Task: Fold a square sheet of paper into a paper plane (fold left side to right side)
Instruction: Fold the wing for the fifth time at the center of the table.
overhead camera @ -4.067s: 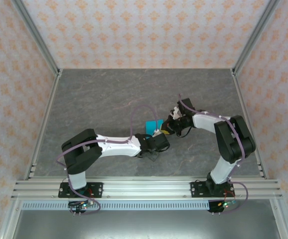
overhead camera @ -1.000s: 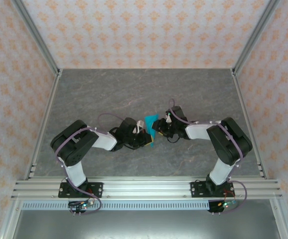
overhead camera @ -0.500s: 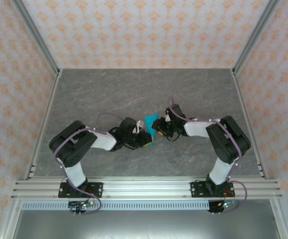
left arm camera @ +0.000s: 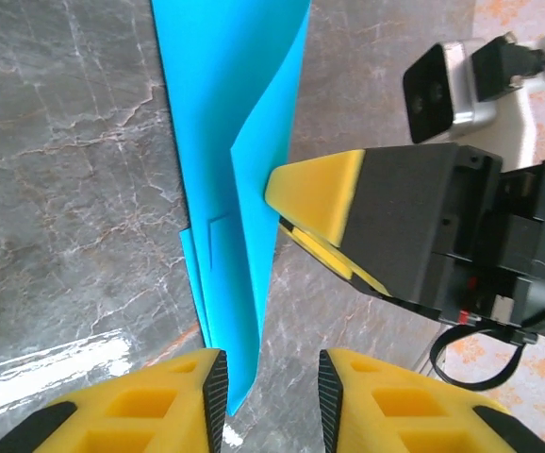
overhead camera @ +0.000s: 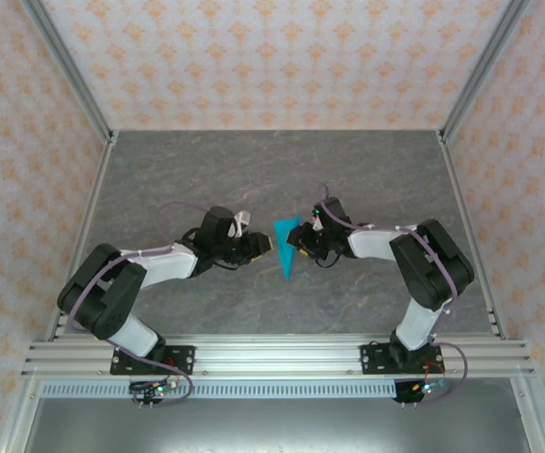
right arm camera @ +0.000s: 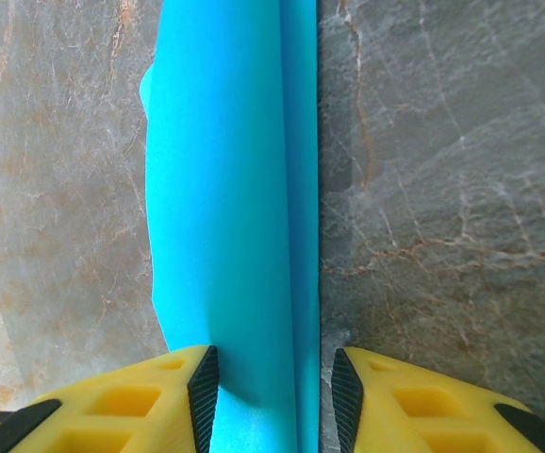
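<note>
Paper plane [overhead camera: 287,243] sits on the tabletop, out from mid-span of the near rail [overhead camera: 272,351], pt aimed back at the rail. Already a narrow dart, so folding looks about done (stacked layers show in L wrist view). R gripper [overhead camera: 300,242] is at the plane's right side, jaws apart, near the wide end, the end farthest from the rail. L gripper [overhead camera: 266,244] is level w/ the plane along the rail, just beside it, jaws apart, nothing pinched. Left, my est.: R back off, maybe flatten creases.

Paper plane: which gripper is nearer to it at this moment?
Right. The right gripper is open at the paper plane's right side, near the wide end. The left gripper is open just off the plane's left side, not gripping it.
</note>
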{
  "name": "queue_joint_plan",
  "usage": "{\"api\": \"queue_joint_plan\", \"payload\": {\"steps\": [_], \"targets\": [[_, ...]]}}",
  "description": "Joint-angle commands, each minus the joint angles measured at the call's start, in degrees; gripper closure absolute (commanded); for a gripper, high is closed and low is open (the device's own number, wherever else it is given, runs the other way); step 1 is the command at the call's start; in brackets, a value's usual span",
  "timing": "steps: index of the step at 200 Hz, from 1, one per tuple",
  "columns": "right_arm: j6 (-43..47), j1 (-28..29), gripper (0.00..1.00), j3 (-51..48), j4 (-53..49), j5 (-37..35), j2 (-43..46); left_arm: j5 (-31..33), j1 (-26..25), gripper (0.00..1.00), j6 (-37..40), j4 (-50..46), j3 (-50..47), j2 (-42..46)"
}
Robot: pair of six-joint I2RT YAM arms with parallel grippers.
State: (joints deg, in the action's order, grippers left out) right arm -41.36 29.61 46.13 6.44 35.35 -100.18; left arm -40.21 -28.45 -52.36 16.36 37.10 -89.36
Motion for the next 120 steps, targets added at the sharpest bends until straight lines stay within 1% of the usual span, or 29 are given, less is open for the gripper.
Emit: {"api": "queue_joint_plan", "payload": {"steps": [1, 50, 120], "targets": [[1.2, 0.7, 0.6, -0.8, -2.0, -3.4, -4.5, -2.9, 0.0, 0.67, 1.6, -1.2, 3.8, -3.2], [1.5, 0.8, 0.6, -0.7, -2.1, -3.3, -4.6, -4.0, 0.1, 0.72, 1.6, 0.1, 9.1, -10.2], [1.5, 0.7, 0.6, -0.8, -2.1, -3.0, -4.6, -3.9, 0.1, 0.72, 2.3, -1.3, 13.6, -14.8]]}}
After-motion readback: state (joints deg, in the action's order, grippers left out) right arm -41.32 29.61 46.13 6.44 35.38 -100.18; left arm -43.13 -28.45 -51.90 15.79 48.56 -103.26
